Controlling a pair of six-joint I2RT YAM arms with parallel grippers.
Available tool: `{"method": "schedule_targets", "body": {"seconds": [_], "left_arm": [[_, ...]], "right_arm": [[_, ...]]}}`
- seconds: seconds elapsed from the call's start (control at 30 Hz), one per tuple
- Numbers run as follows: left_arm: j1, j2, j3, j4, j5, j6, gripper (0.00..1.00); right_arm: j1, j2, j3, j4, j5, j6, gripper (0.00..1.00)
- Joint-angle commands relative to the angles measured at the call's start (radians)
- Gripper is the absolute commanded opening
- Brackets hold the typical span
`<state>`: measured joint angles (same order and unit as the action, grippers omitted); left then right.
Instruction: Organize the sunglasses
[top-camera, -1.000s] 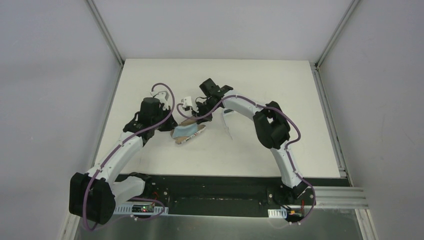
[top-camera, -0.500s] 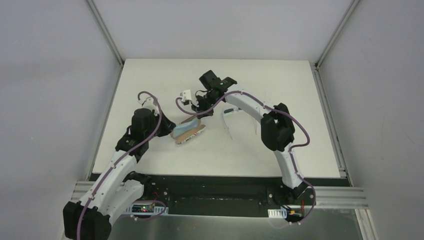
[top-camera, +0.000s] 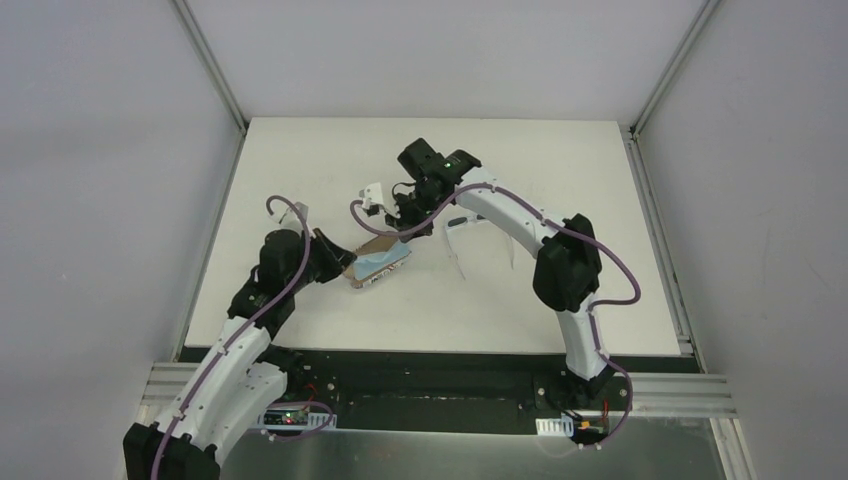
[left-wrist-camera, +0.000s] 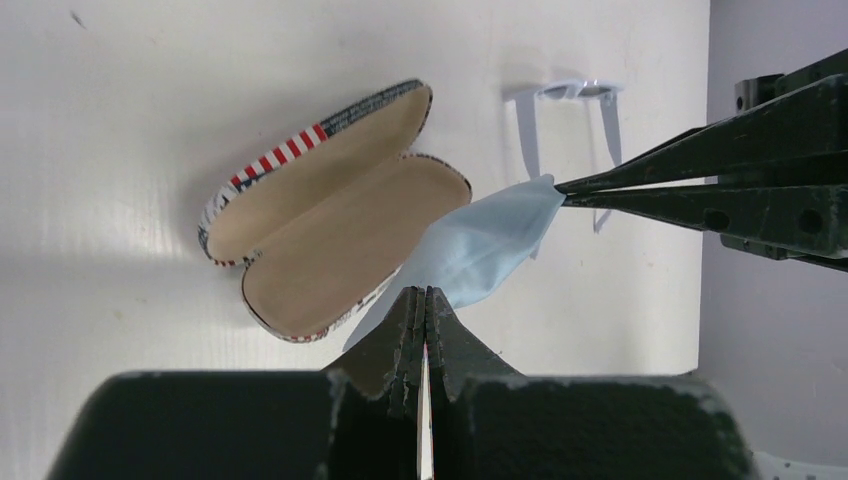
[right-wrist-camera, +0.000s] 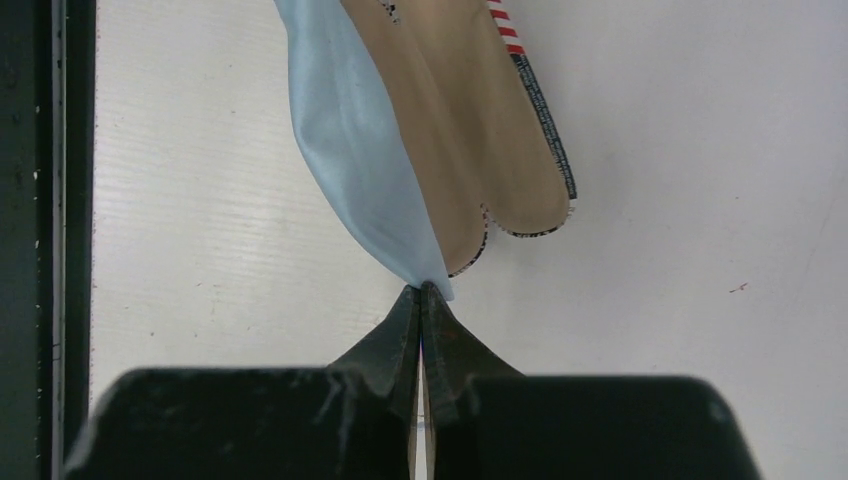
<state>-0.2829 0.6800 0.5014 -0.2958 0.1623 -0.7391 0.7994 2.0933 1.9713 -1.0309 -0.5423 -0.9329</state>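
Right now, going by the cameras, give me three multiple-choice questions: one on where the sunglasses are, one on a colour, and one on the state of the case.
1. Where are the sunglasses?
A. inside the case
B. on the table beside the case
C. in the left gripper

2. What colour is the cloth?
A. light blue
B. red
C. black

3. How is the case?
A. shut
B. open, no sunglasses in it
C. open, sunglasses in it

Answers:
1 B: they lie on the bare table, apart from the case.
2 A: both wrist views show it pale blue, pinched between the left gripper and the right gripper.
3 B: both tan-lined halves face up and hold no glasses.
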Motion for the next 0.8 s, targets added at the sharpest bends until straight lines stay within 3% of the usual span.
{"method": "schedule_targets", "body": {"seconds": [0.0,0.33,0.53,0.77], "left_arm": [[-0.042,0.01,-0.024,0.023,0.033,-0.074,0.0],[-0.143,0.026,-0.018,-0.032,-0.042,-0.111,0.0],[-0.144,0.021,-0.008,-0.131,-0.215,-0.168,0.0],[-0.145,0.057,-0.008,-0.129,-0.251,-0.181,0.0]], "right_arm": [[0.022,-0.059,0.021,-0.07,0.018,0.015,0.0],[0.024,-0.048,-0.016,-0.086,0.04,0.018,0.0],[0.019,-0.006,-0.021,-0.039,0.062,0.039,0.0],[0.015,0.061,0.049,-0.008,0.063,0.077,0.0]]}}
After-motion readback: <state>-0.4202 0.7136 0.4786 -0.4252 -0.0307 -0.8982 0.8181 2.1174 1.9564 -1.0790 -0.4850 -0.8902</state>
